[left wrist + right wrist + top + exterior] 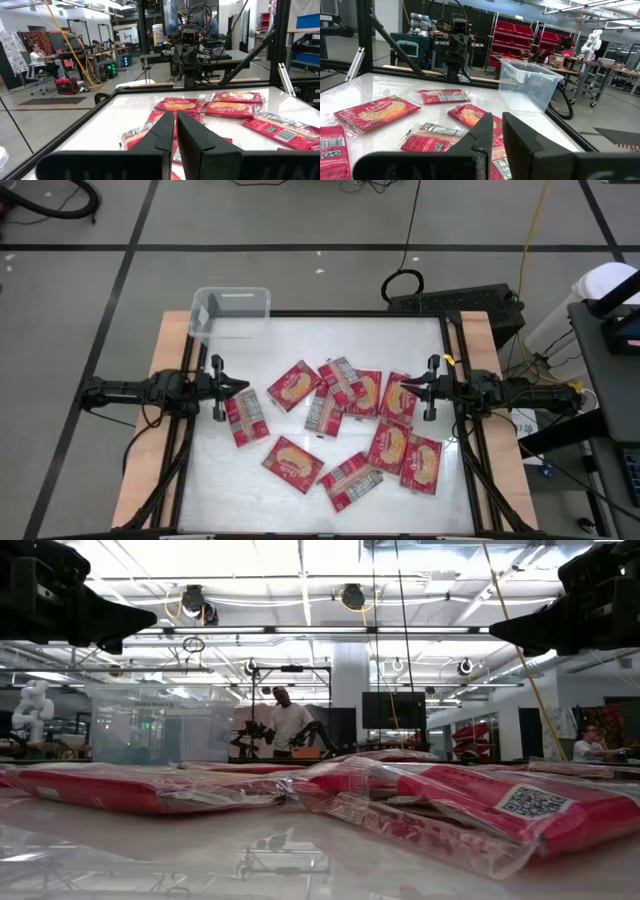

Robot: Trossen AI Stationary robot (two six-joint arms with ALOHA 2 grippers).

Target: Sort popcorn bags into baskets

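Popcorn bags [340,425] scattered loose over middle of white counter [230,480], about ten, some overlapping, none in bin. Clear plastic bin [231,310] sits at far left corner, looks empty. Left end effector [240,387] hovers at left side, fingers closed, holding nothing. Right end effector [408,388] hovers at right side over bag edge, fingers closed too, nothing held.

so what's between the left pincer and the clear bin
Bare white tabletop in the high view; no packet lies between the left pincer and the clear bin.
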